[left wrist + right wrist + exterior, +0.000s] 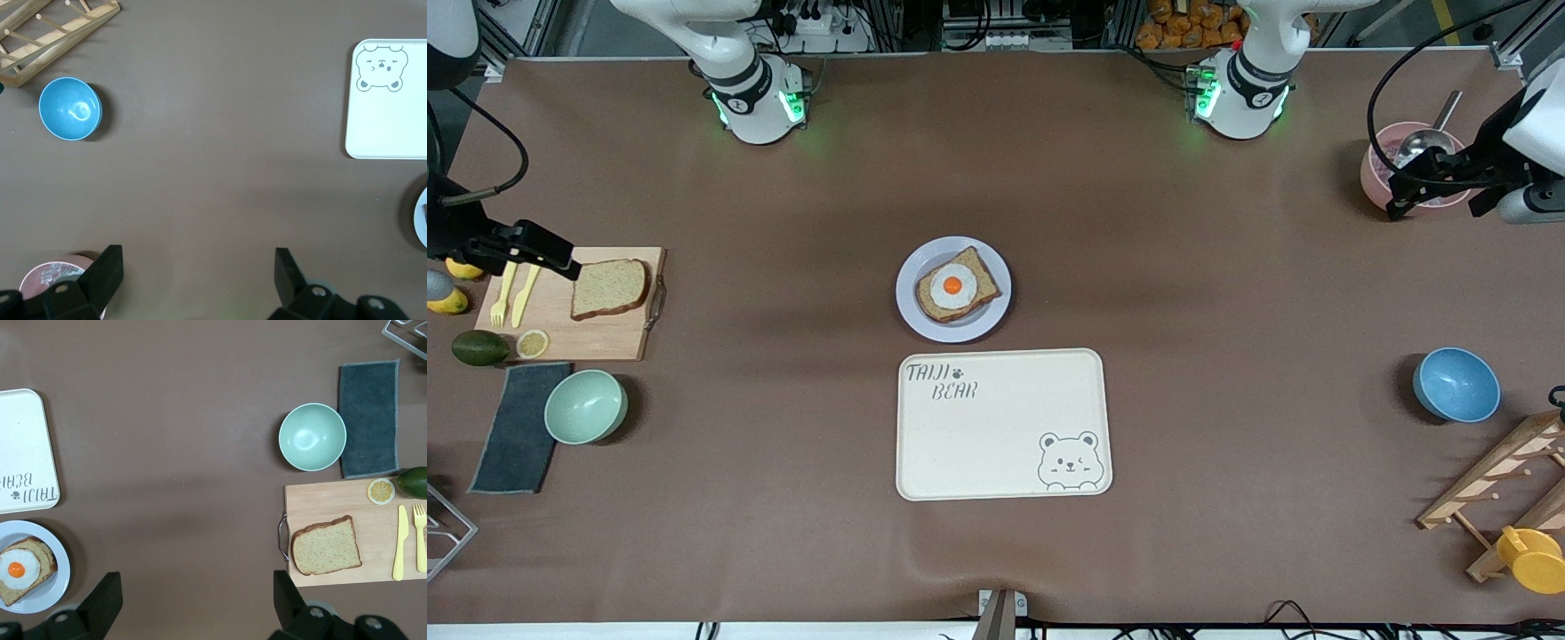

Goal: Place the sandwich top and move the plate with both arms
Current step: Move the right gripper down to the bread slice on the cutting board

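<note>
The sandwich top (pixel 609 288) is a plain light-brown slice lying on a wooden cutting board (pixel 605 336) at the right arm's end of the table; it also shows in the right wrist view (pixel 327 546). The plate (pixel 912 308) stands mid-table and carries a darker slice with a fried egg (pixel 956 286); the plate's rim also shows in the right wrist view (pixel 59 587). My right gripper (pixel 551 253) hangs high over the board's end, open and empty (pixel 195 581). My left gripper (pixel 1400 191) hangs over a pink bowl at the left arm's end, open and empty (pixel 197 260).
A cream bear tray (pixel 996 436) lies nearer the camera than the plate. On the board are a yellow fork and knife (pixel 514 293) and a lemon slice (pixel 532 343). Nearby are an avocado (pixel 479 348), a green bowl (pixel 585 406) and a grey cloth (pixel 516 436). A pink bowl (pixel 1376 182), a blue bowl (pixel 1456 384) and a wooden rack (pixel 1503 480) stand at the left arm's end.
</note>
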